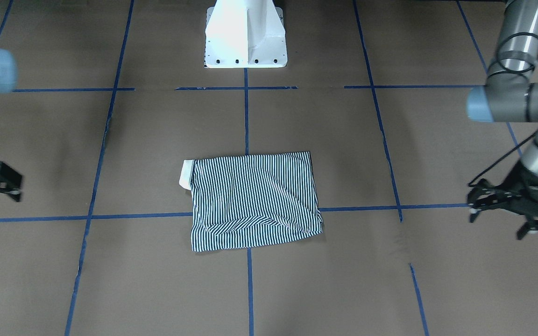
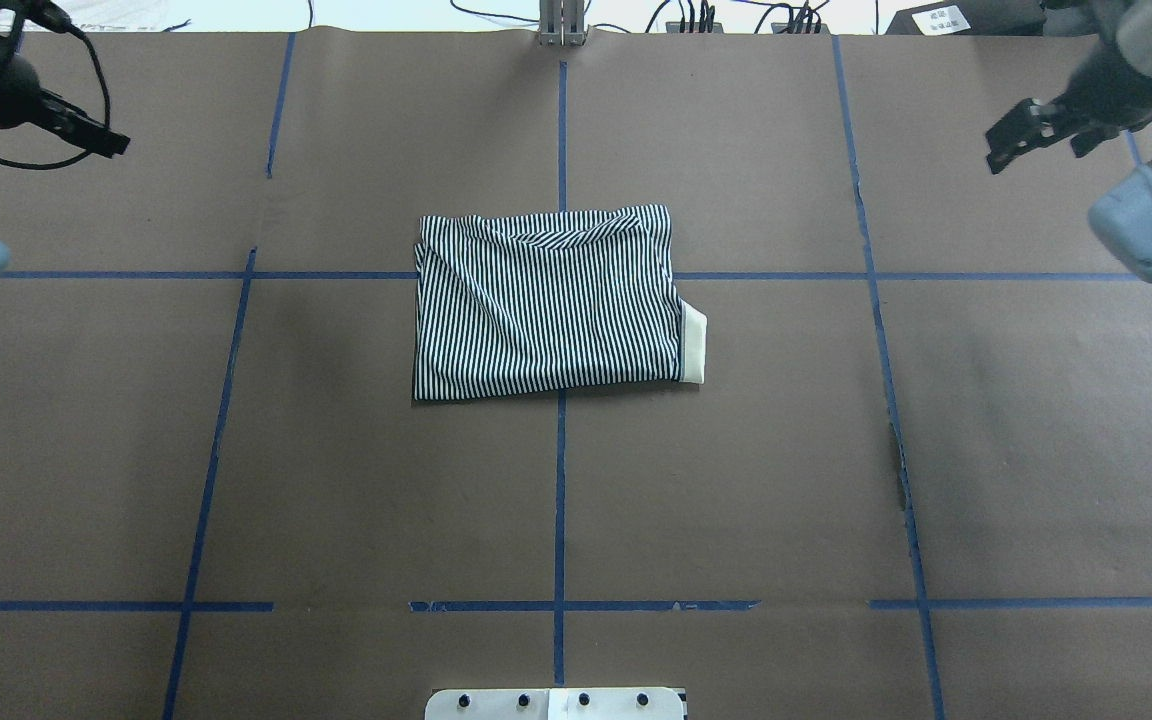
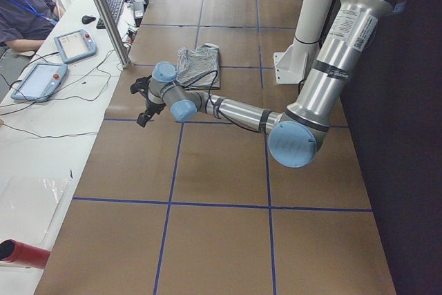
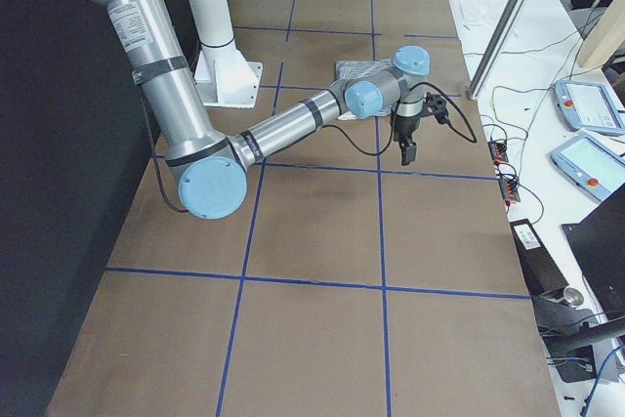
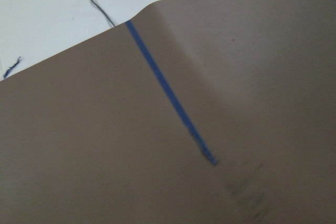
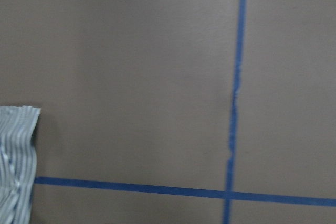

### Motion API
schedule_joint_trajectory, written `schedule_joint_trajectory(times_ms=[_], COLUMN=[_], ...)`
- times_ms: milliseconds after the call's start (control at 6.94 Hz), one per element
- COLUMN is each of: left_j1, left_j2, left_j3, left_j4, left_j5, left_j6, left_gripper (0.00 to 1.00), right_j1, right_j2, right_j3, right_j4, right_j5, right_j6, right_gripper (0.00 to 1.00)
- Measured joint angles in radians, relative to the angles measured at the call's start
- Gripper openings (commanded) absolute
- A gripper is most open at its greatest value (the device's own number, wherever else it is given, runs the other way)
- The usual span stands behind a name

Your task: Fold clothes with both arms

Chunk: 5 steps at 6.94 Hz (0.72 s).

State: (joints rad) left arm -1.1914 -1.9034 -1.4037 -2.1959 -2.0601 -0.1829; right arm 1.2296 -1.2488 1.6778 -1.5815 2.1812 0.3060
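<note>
**Folded polo lies between two empty, open pincers**

Front-facing view: the right pincer (image 1: 17,187) is cut off by the frame edge, with only its black fingertips showing, spread and holding nothing. The left pincer (image 1: 499,224) hangs with its jaws apart, also empty; cables blur its outline. The polo shirt (image 1: 255,200) is folded into a flat rectangle, so its placket and logo are hidden. Its long axis runs from one pincer toward the other, and the cream collar (image 1: 186,173) pokes out at the end facing the right pincer. The shirt is well apart from both.

Overhead view: the left pincer (image 2: 101,140) and right pincer (image 2: 1006,145) sit toward the far corners of the table (image 2: 836,480). The shirt (image 2: 546,305) lies between them and nearer the robot, touching neither. The collar (image 2: 694,345) again points to the right pincer's side.

Left side view: the left pincer (image 3: 143,105) is small and dark, and its jaws are hard to read. The shirt (image 3: 197,65) lies beyond it, partly behind the wrist.

Right side view: the right pincer (image 4: 403,144) points down, and its arm covers most of the shirt (image 4: 366,68).

Left wrist view: only brown table cover, one blue tape line (image 5: 168,98) and a pale strip past the edge.

Right wrist view: a blurred, cut-off corner of the shirt (image 6: 16,166) at the lower left edge.
</note>
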Motion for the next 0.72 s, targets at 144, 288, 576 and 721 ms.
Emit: schedule_joint_trajectory(times_ms=[144, 288, 576, 721], left_j1=[-0.082, -0.156, -0.246, -0.284], left_j2=[0.056, 0.111, 0.212, 0.245], left_j3=[-0.001, 0.001, 0.017, 0.022], left_j4=[0.003, 0.018, 0.102, 0.140], left_j5=[-0.057, -0.137, -0.251, -0.275], left_j6=[0.111, 0.172, 0.203, 0.208], left_gripper=[1.00, 1.00, 1.00, 1.00], right_j1=[0.087, 0.155, 0.221, 0.239], right_j2=[-0.077, -0.158, -0.324, -0.378], right_j3=[-0.012, -0.025, -0.038, -0.029], right_j4=[-0.002, -0.001, 0.015, 0.017], right_j5=[0.014, 0.039, 0.064, 0.068], right_j6=[-0.169, -0.290, -0.365, -0.367], right_gripper=[1.00, 1.00, 1.00, 1.00])
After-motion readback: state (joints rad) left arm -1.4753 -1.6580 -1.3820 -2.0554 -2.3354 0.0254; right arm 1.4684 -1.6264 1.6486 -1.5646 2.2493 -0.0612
